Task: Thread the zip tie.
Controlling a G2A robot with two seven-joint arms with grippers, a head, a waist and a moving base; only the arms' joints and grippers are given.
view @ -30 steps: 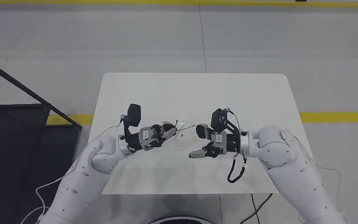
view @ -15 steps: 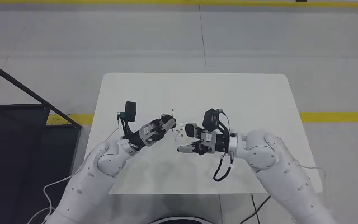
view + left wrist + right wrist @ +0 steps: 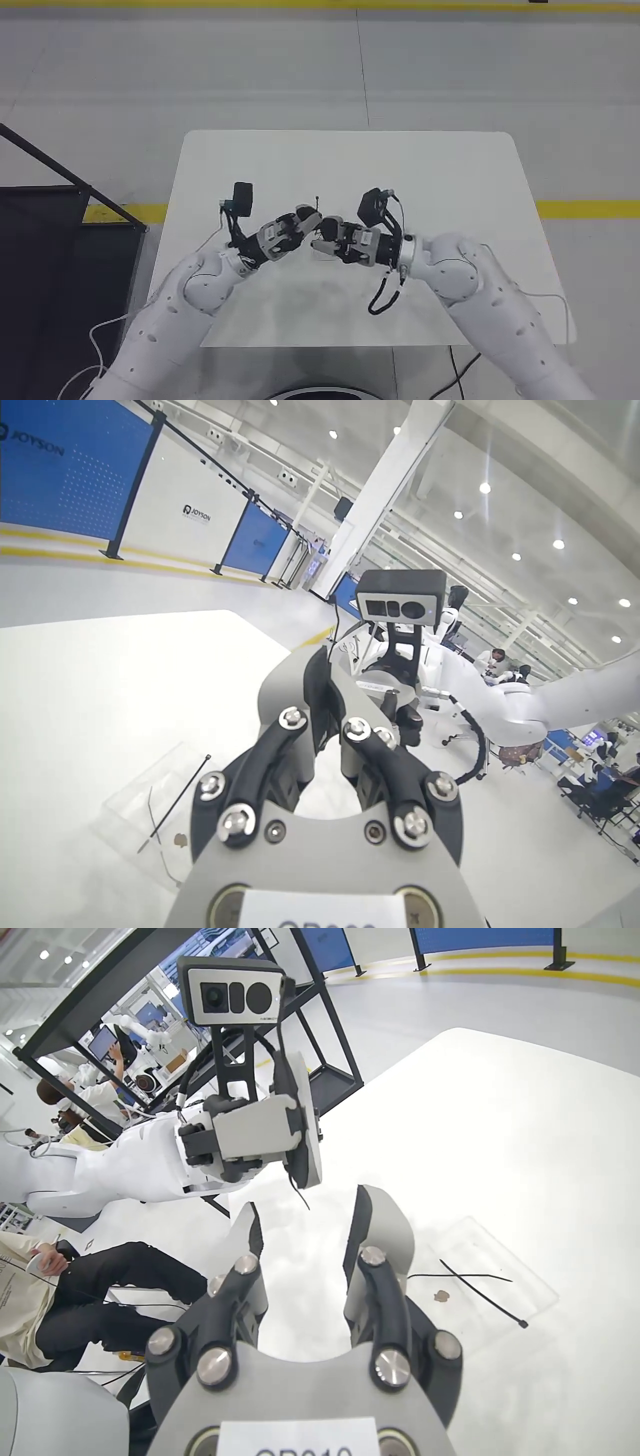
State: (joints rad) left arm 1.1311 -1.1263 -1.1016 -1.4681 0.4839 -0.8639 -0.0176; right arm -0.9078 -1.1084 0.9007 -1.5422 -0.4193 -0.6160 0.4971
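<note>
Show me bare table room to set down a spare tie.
Free: the far strip of the table, beyond both grippers, and its far right corner. Crowded: the middle, where the left gripper and right gripper meet by the clear sheet with loose zip ties; the arms cover the near edge.

The left gripper [image 3: 299,1128], clamped closed, is hiding most of the zip tie [image 3: 301,1198], leaving one short end showing; from above, the strap is proving too thin to trace.

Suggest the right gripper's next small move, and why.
Probably ease the right gripper forward and close on the free tail of the zip tie: its fingers are open, and that tail hangs from the shut left gripper just ahead of them.
</note>
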